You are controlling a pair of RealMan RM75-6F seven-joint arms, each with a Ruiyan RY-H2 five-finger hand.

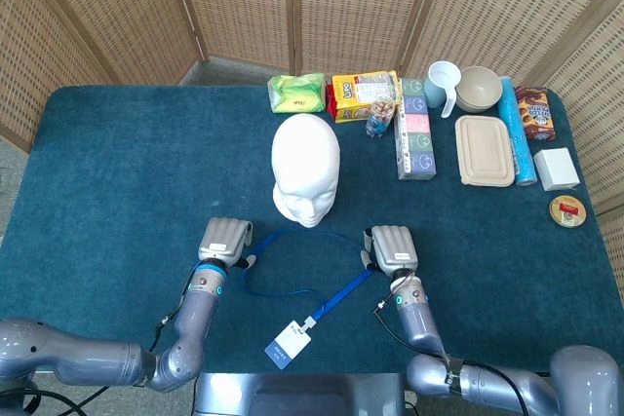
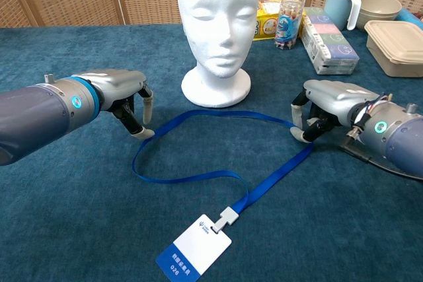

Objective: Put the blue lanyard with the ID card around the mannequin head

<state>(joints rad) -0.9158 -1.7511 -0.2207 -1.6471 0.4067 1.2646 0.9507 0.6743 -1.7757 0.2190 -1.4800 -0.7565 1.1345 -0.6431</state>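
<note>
Currently, a blue lanyard [image 2: 218, 176] lies flat on a dark teal table [image 2: 79, 229], its loop spread open just in front of a white mannequin head [image 2: 218, 24] that stands upright facing the robot. The ID card [image 2: 193, 253] rests face up at the near end of the strap, closest to the robot.

The left hand [image 2: 122, 100] sits at the left side of the loop, fingers curled downward with the fingertips [image 2: 142, 133] touching or just beside the strap. Whether it has the strap pinched cannot be told. The right hand [image 2: 327, 107] sits at the right side of the loop, fingers bent down onto the strap; it looks to be pinching it, though the contact is partly hidden.

The step in hand is judged to be securing both sides of the loop. To do it well, each hand should pinch the strap firmly between thumb and finger before lifting, keep the two hands well apart so the loop stays wide, then raise them together, carry the loop above the crown, and lower it evenly so the strap does not snag on the face.

The chest view shows the fingertips at the strap, the face of the mannequin, and printing on the card. The head view [image 1: 307, 177] shows the layout from above: the loop [image 1: 292, 265] between the two hands, and a row of packets, cups and boxes [image 1: 414, 138] well behind the head.
</note>
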